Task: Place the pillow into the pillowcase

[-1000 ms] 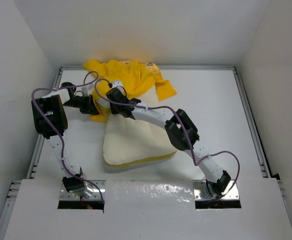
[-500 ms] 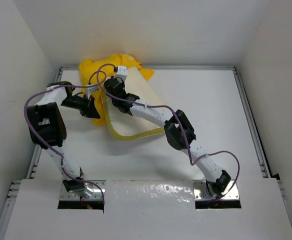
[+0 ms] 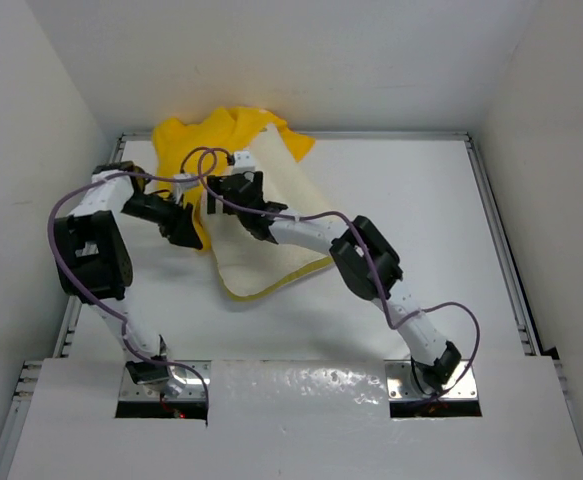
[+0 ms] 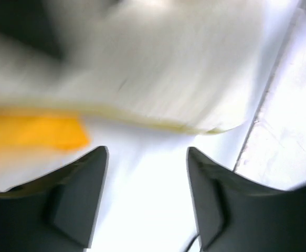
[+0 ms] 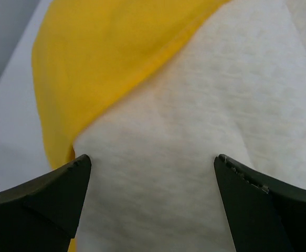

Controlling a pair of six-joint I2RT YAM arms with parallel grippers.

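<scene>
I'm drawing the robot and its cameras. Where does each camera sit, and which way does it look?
Top external: high up behind the bases, looking down on the table, with the left arm and right arm whole.
Left wrist: on the left arm, looking past the open left gripper at the blurred pillow edge.
Right wrist: on the right arm, looking past the open right gripper down onto the pillow and the pillowcase.
Shared: both wrist views show cream pillow next to yellow pillowcase.

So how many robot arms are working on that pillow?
2. The left arm reaches up the table's left side; the right arm stretches diagonally over the pillow. None seem hidden.
</scene>
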